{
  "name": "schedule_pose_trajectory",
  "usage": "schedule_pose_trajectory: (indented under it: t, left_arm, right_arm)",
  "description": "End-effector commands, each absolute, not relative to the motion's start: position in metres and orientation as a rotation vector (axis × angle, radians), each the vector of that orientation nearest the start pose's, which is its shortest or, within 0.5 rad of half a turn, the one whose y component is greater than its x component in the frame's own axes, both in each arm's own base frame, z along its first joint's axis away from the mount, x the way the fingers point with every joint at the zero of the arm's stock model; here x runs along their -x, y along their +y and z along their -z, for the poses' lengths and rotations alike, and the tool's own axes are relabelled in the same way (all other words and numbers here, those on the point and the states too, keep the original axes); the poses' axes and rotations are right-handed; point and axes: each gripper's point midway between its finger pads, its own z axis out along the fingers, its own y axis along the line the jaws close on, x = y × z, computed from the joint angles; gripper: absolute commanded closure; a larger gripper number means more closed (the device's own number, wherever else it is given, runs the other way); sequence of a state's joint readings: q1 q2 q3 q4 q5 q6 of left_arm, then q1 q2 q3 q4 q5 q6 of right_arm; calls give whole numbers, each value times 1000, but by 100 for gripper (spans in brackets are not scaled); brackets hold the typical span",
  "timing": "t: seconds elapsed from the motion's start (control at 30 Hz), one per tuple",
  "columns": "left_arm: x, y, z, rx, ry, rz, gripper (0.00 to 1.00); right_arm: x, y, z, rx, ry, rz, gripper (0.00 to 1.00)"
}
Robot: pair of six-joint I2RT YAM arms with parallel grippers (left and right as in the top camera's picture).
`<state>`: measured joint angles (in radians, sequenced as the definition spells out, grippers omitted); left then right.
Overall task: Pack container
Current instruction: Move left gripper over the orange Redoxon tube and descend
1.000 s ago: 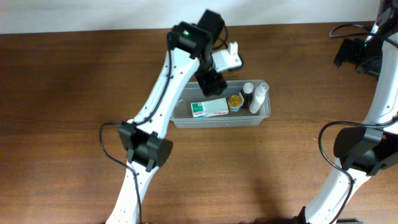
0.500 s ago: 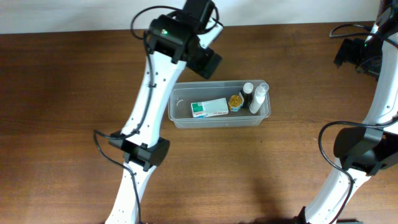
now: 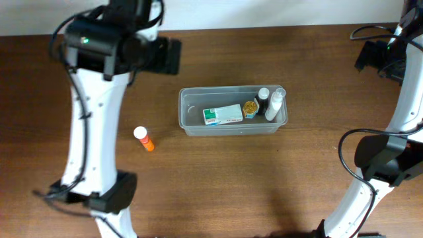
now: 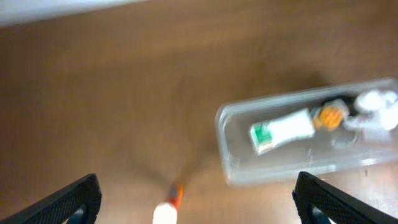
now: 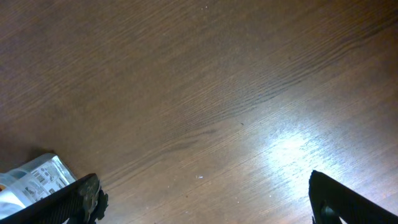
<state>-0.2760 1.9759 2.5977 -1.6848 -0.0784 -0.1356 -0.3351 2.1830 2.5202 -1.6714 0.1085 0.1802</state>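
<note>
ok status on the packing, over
Left pincer open, empty. Right pincer open, empty. Container holds box, small bottles. Orange bottle loose on table, nothing blocking.

Left arm [image 3: 92,132] and right arm [image 3: 411,99]: white tubes, chunky black joints, loopy black cables [image 3: 344,142], green LED [image 3: 84,40] on the left one, left gripper [image 4: 199,202] all black.

You're looking down on a dark brown wooden table [image 3: 264,185] that fills nearly the whole overhead view, its grain running from nine to three o'clock. Along twelve o'clock a white band [image 3: 79,16] borders the far edge; you can't tell whether it is wall or floor. The wood looks lighter and hazier toward six o'clock. In the right wrist view a bright patch of reflected light [image 5: 289,149] lies on the grain toward four o'clock. The left wrist view is blurred, with the white band at eleven o'clock.
</note>
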Motion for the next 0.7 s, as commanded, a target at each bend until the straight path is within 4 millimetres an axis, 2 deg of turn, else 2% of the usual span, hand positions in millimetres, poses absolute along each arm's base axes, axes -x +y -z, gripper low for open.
schedule_pose_trajectory:
  t: [0.0,0.13,0.3,0.4,0.57,0.67]
  left_arm:
    - [-374,-71,-305,89,2759,35,1]
    - [-344,-44,-267,290,2902,-16,0]
    - [-317,-28,-219,387,3071,-87,1]
    - [-317,-28,-198,397,3100,-84,1]
    - [-335,-33,-180,357,3058,-44,0]
    - [-335,-33,-170,357,3064,-44,1]
  right_arm:
    - [-405,-165,-242,-769,2772,199,2]
    - [-405,-165,-242,-769,2772,199,2]
    - [-405,-165,-242,-769,2772,199,2]
    - [-405,-165,-242,-769,2771,199,2]
    - [-405,-165,-242,-769,2772,199,2]
    - [-405,-165,-242,-769,2772,199,2]
